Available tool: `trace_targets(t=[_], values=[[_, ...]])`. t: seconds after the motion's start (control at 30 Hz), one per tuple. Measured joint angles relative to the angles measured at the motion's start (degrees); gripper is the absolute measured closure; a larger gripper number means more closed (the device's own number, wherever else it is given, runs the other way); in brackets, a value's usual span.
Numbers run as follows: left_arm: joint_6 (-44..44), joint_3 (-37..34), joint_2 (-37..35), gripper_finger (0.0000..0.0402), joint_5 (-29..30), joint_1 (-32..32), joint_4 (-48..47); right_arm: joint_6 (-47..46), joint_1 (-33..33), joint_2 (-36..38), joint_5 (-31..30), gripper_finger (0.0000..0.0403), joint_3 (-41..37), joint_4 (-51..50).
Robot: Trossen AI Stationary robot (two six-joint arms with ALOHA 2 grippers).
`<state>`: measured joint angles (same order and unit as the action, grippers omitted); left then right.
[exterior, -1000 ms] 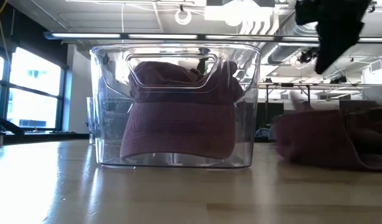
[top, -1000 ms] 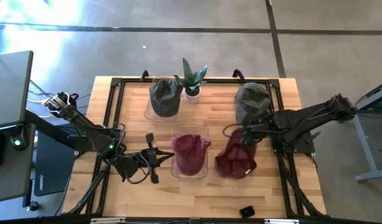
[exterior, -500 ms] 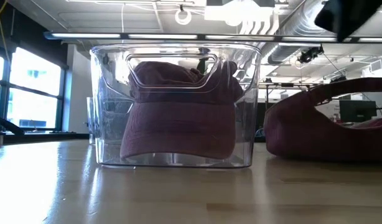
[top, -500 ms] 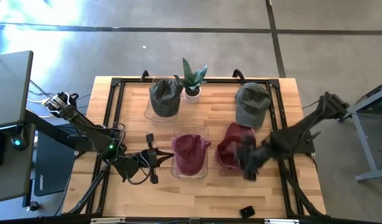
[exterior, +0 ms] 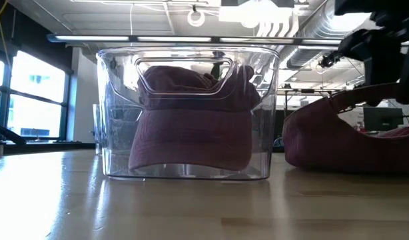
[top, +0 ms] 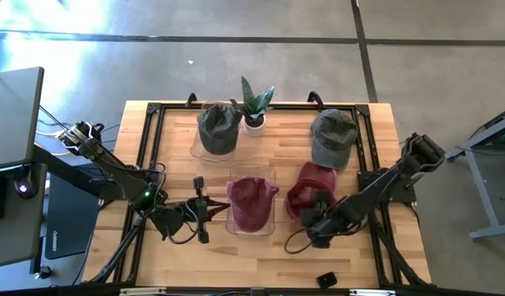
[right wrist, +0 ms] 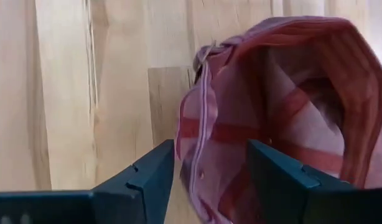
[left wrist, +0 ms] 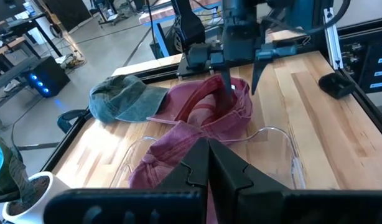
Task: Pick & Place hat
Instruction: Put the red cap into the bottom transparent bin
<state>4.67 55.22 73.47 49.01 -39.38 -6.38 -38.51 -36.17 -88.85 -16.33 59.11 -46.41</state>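
A robotics lab in an open, industrial-style office hall.

We see a wooden table (top: 261, 247) in a black metal frame on a bare concrete floor (top: 236, 57), with two arms bolted at its sides. Across the table we look into a hall with exposed ducts (exterior: 311, 53) and ceiling lights (exterior: 196, 15), tall windows (exterior: 31, 100), and desks with monitors (exterior: 376, 119). A computer tower (left wrist: 38, 78) glows blue beside other workbenches.
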Motion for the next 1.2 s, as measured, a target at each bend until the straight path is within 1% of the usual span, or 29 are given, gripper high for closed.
trace_targets(t=[0.1, 0.17, 0.27, 0.33, 0.37, 0.4, 0.43, 0.5, 0.57, 0.6, 0.67, 0.8, 0.9, 1.0, 1.07, 1.2], values=[[-0.1, 0.0, 0.0, 0.0402, 0.0, 0.0, 0.0, 1.7, 1.4, -0.6, 1.2, 0.0218, 0.0, 1.9], [-0.1, 0.0, 0.0, 0.0402, 0.0, 0.0, 0.0, 3.1, 2.3, -0.8, 3.5, 0.0245, 0.0, 3.9], [-0.1, 0.0, 0.0, 0.0402, 0.0, 0.0, 0.0, 5.5, 3.5, -0.7, 10.6, 0.0311, 0.0, 7.0], [-0.1, 0.0, 0.0, 0.0402, 0.0, 0.0, 0.0, 6.9, 4.1, -0.2, 15.3, 0.0364, 0.0, 8.8], [-0.1, 0.0, 0.0, 0.0402, 0.0, 0.0, 0.0, 7.7, 4.3, 0.3, 17.2, 0.0383, 0.0, 9.8], [-0.1, 0.0, 0.0, 0.0402, 0.0, 0.0, -0.1, 8.7, 4.4, 1.0, 18.7, 0.0392, 0.0, 10.8], [-0.1, 0.0, 0.0, 0.0402, -0.1, 0.0, -0.1, 8.9, 4.5, 1.8, 19.9, 0.039, 0.0, 11.8], [-0.1, 0.0, 0.0, 0.0402, -0.1, 0.0, -0.1, 9.0, 4.9, 3.8, 21.8, 0.0378, 0.0, 12.8], [-0.1, 0.0, 0.0, 0.0402, -0.1, 0.0, -0.2, 9.7, 5.2, 6.3, 22.4, 0.0372, 0.0, 13.1], [-0.1, 0.0, 0.0, 0.0402, -0.2, 0.0, -0.2, 10.3, 5.5, 7.5, 21.8, 0.0373, 0.1, 12.7], [-0.1, 0.0, 0.0, 0.0402, -0.4, 0.0, -0.2, 10.3, 5.9, 9.9, 17.5, 0.0379, 0.1, 9.9], [-0.1, 0.0, 0.0, 0.0402, -0.5, 0.0, -0.2, 5.6, 6.8, 13.0, 6.0, 0.0391, 0.1, -0.1], [-0.1, 0.0, 0.0, 0.0402, -0.5, 0.0, -0.2, 3.5, 8.4, 14.0, 0.9, 0.0392, 0.1, -7.8], [-0.1, 0.0, 0.0, 0.0402, -0.6, 0.0, -0.2, -0.7, 10.9, 13.9, -0.5, 0.0385, 0.1, -13.8], [-0.1, 0.0, 0.0, 0.0402, -0.6, 0.0, -0.2, -2.8, 12.6, 13.4, -1.1, 0.0376, 0.1, -15.8], [-0.1, 0.0, 0.0, 0.0402, -0.6, 0.0, -0.2, -0.7, 15.3, 11.0, -1.0, 0.0342, 0.1, -15.9]])
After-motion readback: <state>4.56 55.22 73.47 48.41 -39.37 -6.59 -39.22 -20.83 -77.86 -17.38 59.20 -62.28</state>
